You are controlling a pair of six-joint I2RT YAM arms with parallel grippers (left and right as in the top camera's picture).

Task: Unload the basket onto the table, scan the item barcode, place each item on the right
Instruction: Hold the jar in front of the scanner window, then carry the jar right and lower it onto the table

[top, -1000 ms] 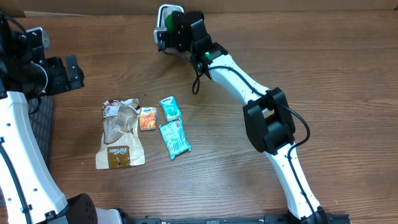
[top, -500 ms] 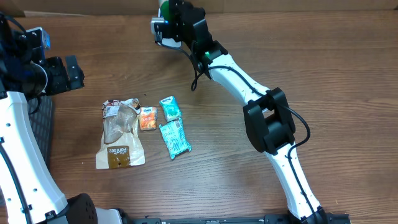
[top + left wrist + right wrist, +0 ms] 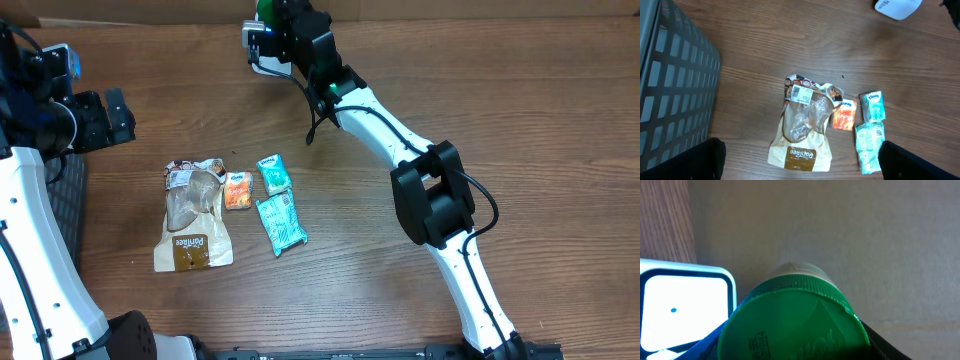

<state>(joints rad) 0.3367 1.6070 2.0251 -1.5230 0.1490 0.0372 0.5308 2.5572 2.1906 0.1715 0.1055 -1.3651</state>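
The wooden worktop [image 3: 520, 120] carried loose packets; the left tool [image 3: 100, 120] hung well away, jaws apart; at the far edge the right tool [image 3: 278, 22] was clamped on a green-lidded container [image 3: 792, 317]; the white scanner [image 3: 685, 305] lay just beside the lid, to its left in the wrist view.

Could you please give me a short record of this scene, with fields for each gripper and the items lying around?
right gripper: closed on the green-capped container
scanner: white, right beside the container
left gripper: open, holding nothing, on the left side
loose items: brown pouch, orange packet, small teal pack, long teal pack, lying close together
basket: grey mesh, left of the pouch
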